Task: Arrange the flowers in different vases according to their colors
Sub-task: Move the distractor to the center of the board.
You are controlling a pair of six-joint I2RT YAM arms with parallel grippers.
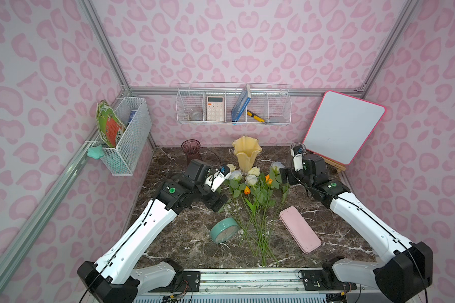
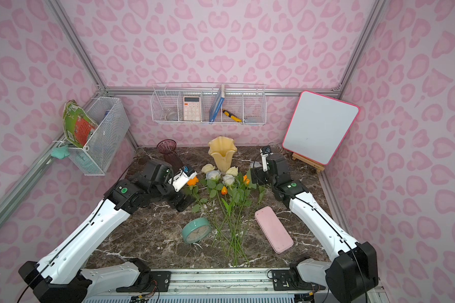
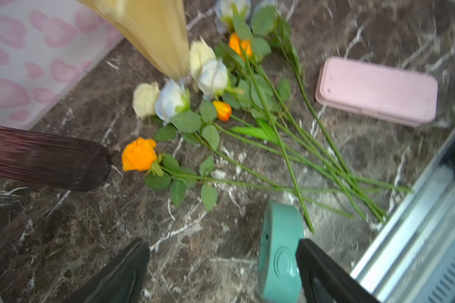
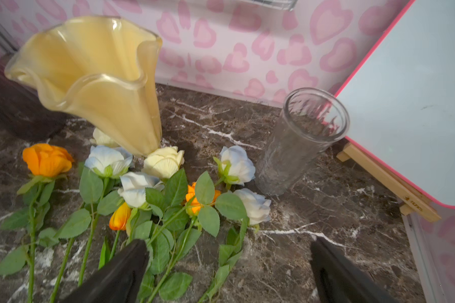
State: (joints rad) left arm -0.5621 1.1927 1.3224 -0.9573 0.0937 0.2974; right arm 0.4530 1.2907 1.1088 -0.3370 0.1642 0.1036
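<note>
The flowers (image 1: 255, 189) lie fanned on the marble table, heads toward the back: orange rose (image 3: 138, 154), tulip bud (image 3: 222, 110), cream rose (image 4: 164, 161) and bluish white rose (image 4: 238, 164). Behind them stand the vases: the purple vase (image 1: 191, 150), the yellow vase (image 1: 246, 153) and the clear vase (image 4: 302, 141), all without flowers. My left gripper (image 3: 222, 241) hangs open over bare table left of the stems (image 1: 217, 203). To the right of the flower heads my right gripper (image 4: 229, 242) is open above leaves, holding nothing (image 1: 285, 177).
A teal alarm clock (image 1: 223, 230) lies by the left of the stems, close to one left finger in the wrist view. A pink case (image 1: 300, 229) lies right of the stems. A whiteboard on an easel (image 1: 343, 126) stands back right. Wire baskets (image 1: 233, 105) hang on the walls.
</note>
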